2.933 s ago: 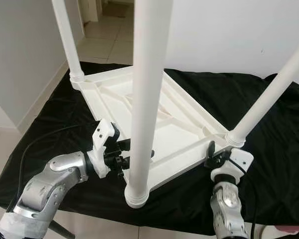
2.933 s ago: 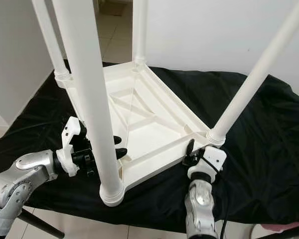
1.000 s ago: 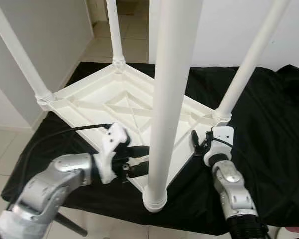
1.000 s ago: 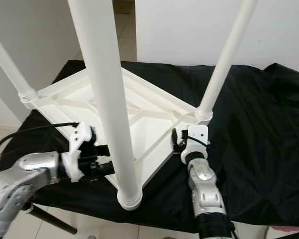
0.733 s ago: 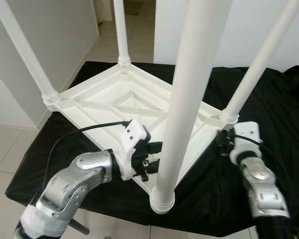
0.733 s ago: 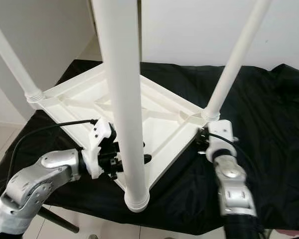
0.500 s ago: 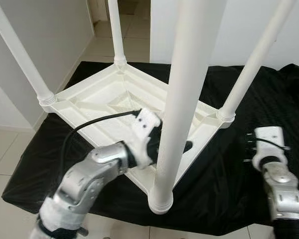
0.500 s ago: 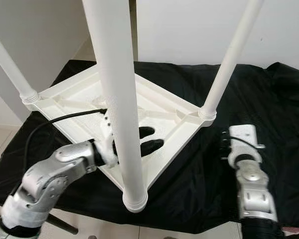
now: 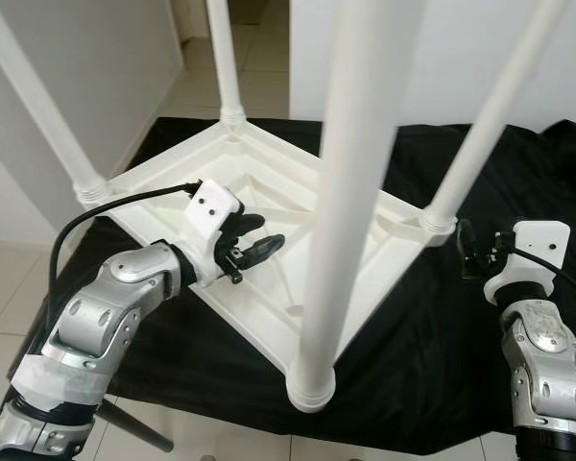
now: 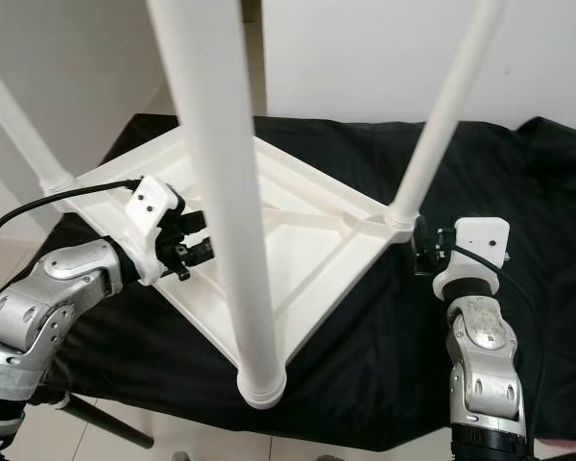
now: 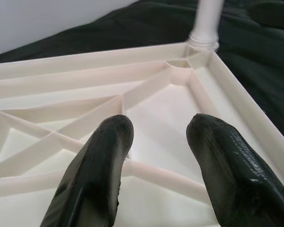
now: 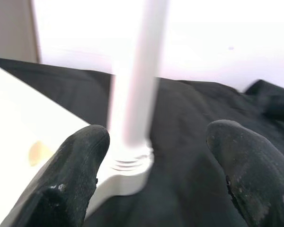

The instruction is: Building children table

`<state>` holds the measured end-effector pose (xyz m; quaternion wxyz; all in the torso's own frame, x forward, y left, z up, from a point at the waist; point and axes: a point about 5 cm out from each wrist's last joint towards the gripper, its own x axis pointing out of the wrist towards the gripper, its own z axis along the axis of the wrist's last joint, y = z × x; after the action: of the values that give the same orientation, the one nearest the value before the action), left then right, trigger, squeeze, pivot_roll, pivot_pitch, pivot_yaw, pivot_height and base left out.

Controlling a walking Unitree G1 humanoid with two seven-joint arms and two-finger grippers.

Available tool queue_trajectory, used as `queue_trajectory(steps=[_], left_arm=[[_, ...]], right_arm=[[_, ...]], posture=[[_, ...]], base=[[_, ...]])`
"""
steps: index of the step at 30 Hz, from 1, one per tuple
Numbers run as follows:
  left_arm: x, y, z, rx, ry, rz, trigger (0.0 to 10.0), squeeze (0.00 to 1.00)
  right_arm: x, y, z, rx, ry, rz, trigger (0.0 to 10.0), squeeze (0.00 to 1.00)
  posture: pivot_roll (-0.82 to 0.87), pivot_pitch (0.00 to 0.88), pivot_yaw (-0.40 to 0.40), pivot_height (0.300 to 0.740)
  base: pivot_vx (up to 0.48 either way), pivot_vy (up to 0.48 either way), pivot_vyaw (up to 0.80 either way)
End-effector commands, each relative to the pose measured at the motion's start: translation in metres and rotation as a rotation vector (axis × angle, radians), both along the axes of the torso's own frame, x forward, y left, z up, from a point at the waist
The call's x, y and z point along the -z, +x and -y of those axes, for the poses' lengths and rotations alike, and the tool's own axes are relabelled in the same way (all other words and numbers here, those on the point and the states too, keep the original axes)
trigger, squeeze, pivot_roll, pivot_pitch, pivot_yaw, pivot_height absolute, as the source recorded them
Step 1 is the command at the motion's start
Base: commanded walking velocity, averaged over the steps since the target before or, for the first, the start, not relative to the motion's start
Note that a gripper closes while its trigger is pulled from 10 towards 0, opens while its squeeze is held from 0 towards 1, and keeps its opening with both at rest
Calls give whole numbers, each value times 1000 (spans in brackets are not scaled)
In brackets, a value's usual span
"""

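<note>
The right tool, open and empty, faces the upright right leg just beside it; the left tool hovers open over the table.

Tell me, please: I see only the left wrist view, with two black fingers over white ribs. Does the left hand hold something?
Observer: No. The left hand is open and hovers over the ribbed underside of the upturned children's table top, holding nothing.
Operator: How many legs are fitted?
Observer: Four white legs point upward. The nearest leg stands at the corner facing the robot.
Operator: And the right hand?
Observer: The right hand is open over the black cloth, close beside the base of the right corner leg, but it is not gripping that leg.
</note>
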<state>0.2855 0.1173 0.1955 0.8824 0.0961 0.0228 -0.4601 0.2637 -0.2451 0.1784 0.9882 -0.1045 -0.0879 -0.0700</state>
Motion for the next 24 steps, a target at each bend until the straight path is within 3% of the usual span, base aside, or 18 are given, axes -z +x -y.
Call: queue_trajectory(steps=[1, 2, 4, 5, 6, 11, 19, 22, 23, 24], left_arm=[[8, 0, -8, 77, 89, -5, 10000, 0], [8, 0, -8, 77, 89, -5, 10000, 0], [23, 2, -21, 107, 239, 0, 10000, 0], [23, 2, -21, 107, 239, 0, 10000, 0], [33, 1, -24, 139, 302, -11, 10000, 0], [55, 0, -26, 201, 428, -24, 10000, 0], [67, 6, -26, 222, 480, -20, 10000, 0], [69, 14, -26, 241, 503, -9, 10000, 0], [69, 19, -26, 247, 513, -6, 10000, 75], [69, 19, -26, 247, 513, -6, 10000, 75]], right_arm=[[-9, -6, -2, -35, 14, 48, 10000, 0], [-9, -6, -2, -35, 14, 48, 10000, 0], [-14, -12, -3, -77, 36, 70, 10000, 0], [-14, -12, -3, -77, 36, 70, 10000, 0], [-11, -15, -3, -81, 29, 61, 10000, 0], [-5, -18, -1, -75, 26, 41, 10000, 0], [-9, -15, 2, -75, 21, 50, 10000, 0], [-10, -13, 2, -89, 9, 50, 10000, 0], [-11, -12, 3, -89, 2, 49, 10000, 0], [-11, -12, 3, -89, 2, 49, 10000, 0]], posture=[[-98, 35, 56, 740], [-98, 35, 56, 740], [-102, 38, 56, 740], [-102, 38, 56, 740], [-105, 36, 55, 740], [-113, 22, 55, 740], [-119, 10, 49, 740], [-119, 5, 51, 740], [-121, 1, 50, 740], [-121, 1, 50, 740]], base=[[0, 0, 0], [0, 0, 0], [0, 0, 0], [0, 0, 0], [0, 0, 0], [0, 0, 0], [0, 0, 0], [0, 0, 0], [0, 0, 0], [0, 0, 0]])
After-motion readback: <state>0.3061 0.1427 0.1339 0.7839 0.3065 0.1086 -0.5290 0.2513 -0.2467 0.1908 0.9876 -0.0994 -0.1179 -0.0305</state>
